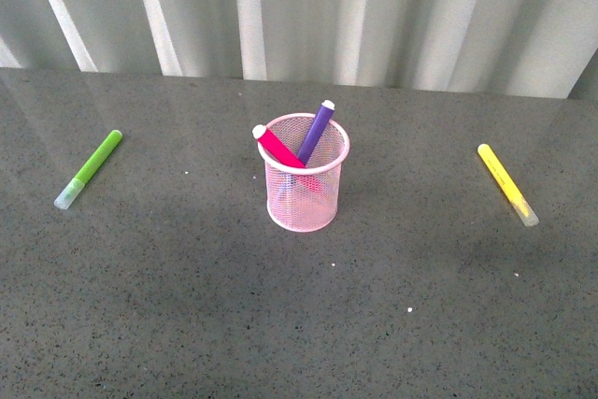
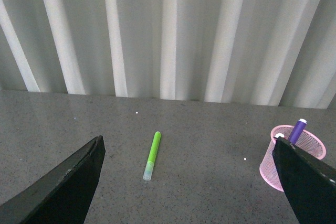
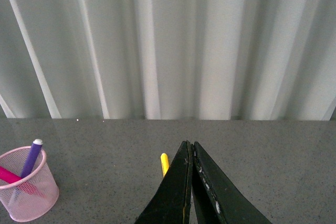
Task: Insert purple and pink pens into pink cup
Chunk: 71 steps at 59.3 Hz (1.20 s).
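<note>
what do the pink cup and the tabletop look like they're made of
The pink cup looks like coated wire mesh: its see-through walls show the pens inside, and it has a solid rolled rim. Probably metal, though the frames can't confirm it. The tabletop looks like dark grey speckled stone or laminate, smooth with a faint sheen that reflects the backdrop.
</note>
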Each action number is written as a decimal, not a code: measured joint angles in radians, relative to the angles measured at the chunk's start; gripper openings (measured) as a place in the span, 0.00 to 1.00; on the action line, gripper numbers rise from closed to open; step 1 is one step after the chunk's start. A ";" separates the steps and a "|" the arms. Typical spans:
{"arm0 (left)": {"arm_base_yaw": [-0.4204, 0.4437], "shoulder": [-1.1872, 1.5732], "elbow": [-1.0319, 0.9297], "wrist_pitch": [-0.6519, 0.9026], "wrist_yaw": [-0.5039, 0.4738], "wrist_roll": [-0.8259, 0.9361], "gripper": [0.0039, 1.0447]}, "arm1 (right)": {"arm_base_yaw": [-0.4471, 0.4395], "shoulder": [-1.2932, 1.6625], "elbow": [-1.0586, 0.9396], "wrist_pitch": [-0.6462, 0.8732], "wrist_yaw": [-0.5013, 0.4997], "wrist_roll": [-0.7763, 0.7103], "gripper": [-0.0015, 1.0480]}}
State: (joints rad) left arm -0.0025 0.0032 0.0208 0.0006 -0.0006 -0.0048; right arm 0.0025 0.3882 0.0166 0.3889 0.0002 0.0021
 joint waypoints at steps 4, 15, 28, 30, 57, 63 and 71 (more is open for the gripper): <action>0.000 0.000 0.000 0.000 0.000 0.000 0.94 | 0.000 -0.027 0.000 -0.026 0.000 0.000 0.03; 0.000 0.000 0.000 0.000 0.000 0.000 0.94 | 0.000 -0.122 0.000 -0.119 0.000 0.000 0.03; 0.000 0.000 0.000 0.000 0.000 0.000 0.94 | 0.000 -0.185 0.000 -0.182 0.000 0.000 0.03; 0.000 0.000 0.000 0.000 0.000 0.000 0.94 | 0.000 -0.193 0.000 -0.190 0.000 0.000 0.03; 0.000 -0.001 0.000 0.000 0.000 0.000 0.94 | 0.000 -0.384 0.001 -0.387 0.001 0.000 0.04; 0.000 -0.001 0.000 0.000 0.000 0.000 0.94 | 0.000 -0.384 0.001 -0.387 0.001 0.000 0.19; 0.000 -0.001 0.000 0.000 0.000 0.000 0.94 | 0.000 -0.384 0.001 -0.387 0.001 0.000 0.41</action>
State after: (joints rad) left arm -0.0025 0.0021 0.0208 0.0006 -0.0006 -0.0048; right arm 0.0025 0.0044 0.0174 0.0017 0.0013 0.0025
